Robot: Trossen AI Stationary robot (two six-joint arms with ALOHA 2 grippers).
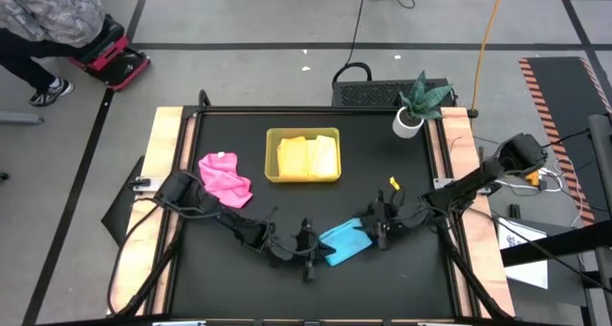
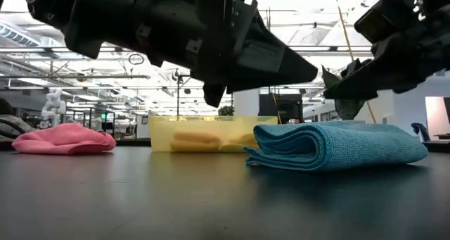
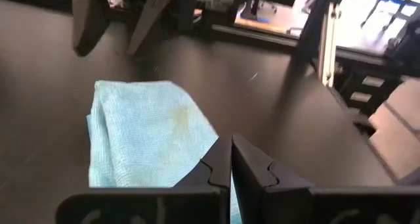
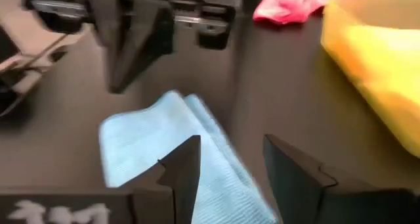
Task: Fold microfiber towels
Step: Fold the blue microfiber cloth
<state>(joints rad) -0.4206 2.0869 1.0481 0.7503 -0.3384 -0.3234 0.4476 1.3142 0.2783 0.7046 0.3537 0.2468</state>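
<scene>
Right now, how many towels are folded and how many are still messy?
Done: a folded yellow towel lies in the tray. In hand: the blue towel lies folded on the table, with the shut left gripper and the open right gripper above it, neither holding it. Left: the pink towel is still crumpled. No orange towel can be made out.

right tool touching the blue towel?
Apart. The right wrist view shows the right tool open above the folded blue towel, fingers clear of the cloth; the low view also shows it raised.
</scene>
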